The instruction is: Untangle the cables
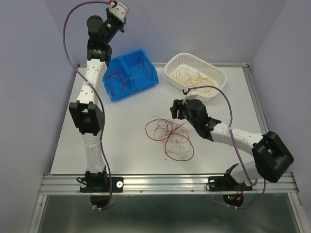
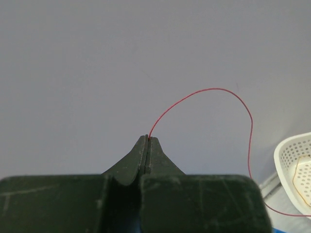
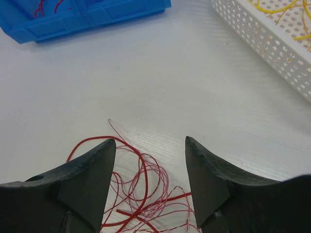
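Observation:
A tangle of dark red cables [image 1: 170,138] lies on the white table in the middle. My right gripper [image 1: 174,110] hangs just to its right, open, with nothing between its fingers. In the right wrist view the red loops [image 3: 141,194] lie below and between the spread fingertips of the gripper [image 3: 150,143]. My left gripper [image 1: 119,9] is raised high at the back, shut on one thin red cable [image 2: 214,89]. That cable arcs from the tips of the gripper [image 2: 147,138] down to the right. More red cables [image 1: 116,80] lie in the blue bin, and yellow ones [image 1: 192,76] in the white basket.
The blue bin [image 1: 137,90] stands at the back left of the table beside the left arm. The white perforated basket [image 1: 216,77] stands at the back right, close behind the right gripper. Grey walls enclose the table on three sides.

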